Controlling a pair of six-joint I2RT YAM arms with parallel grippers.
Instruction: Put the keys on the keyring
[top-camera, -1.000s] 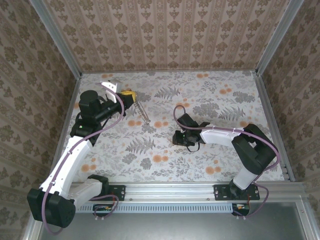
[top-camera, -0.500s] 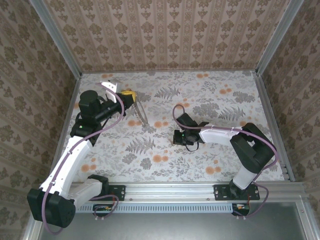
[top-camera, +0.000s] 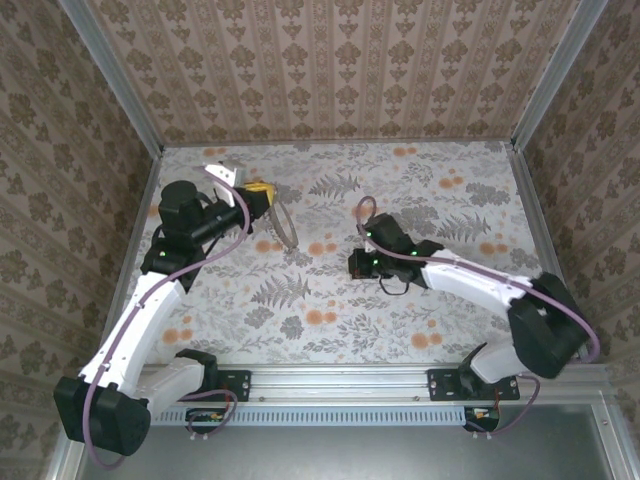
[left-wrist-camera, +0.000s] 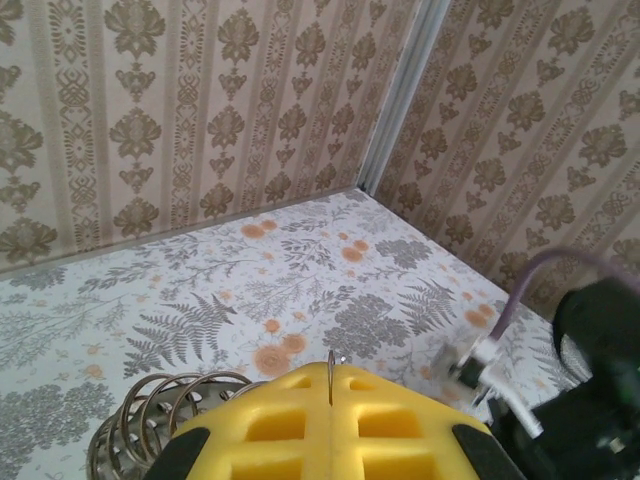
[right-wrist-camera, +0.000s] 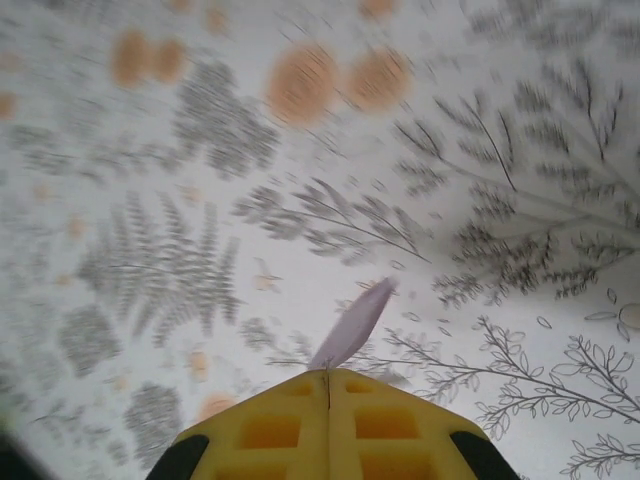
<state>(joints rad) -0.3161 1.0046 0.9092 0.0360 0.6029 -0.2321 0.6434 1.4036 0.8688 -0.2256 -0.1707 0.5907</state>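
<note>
**Table** (top-camera: 420, 190): floral cloth top, papered walls on three sides.

**Left arm** (top-camera: 140, 310): you had it reaching toward the far left corner. The left gripper (top-camera: 260, 194) had its yellow pads pressed together on the wire of the keyring.

**Right arm** (top-camera: 480, 285): you had it stretched to mid-table. The right gripper (right-wrist-camera: 328, 385) was clamped on one key. That wrist view was blurred, but the key was clear of the cloth.

**Keyring** (top-camera: 285, 226): long grey wire coil, held by one end and standing out from the left pads above the table, well apart from the right gripper. You could judge it light, springy and slick. A grip at one end would let it swivel.

**Key** (right-wrist-camera: 354, 324): small, flat, pale sliver, pinched at one end with the rest jutting past the fingertips. You could expect it to be light, rigid and slippery, and prone to twisting when pushed against the wire.
</note>
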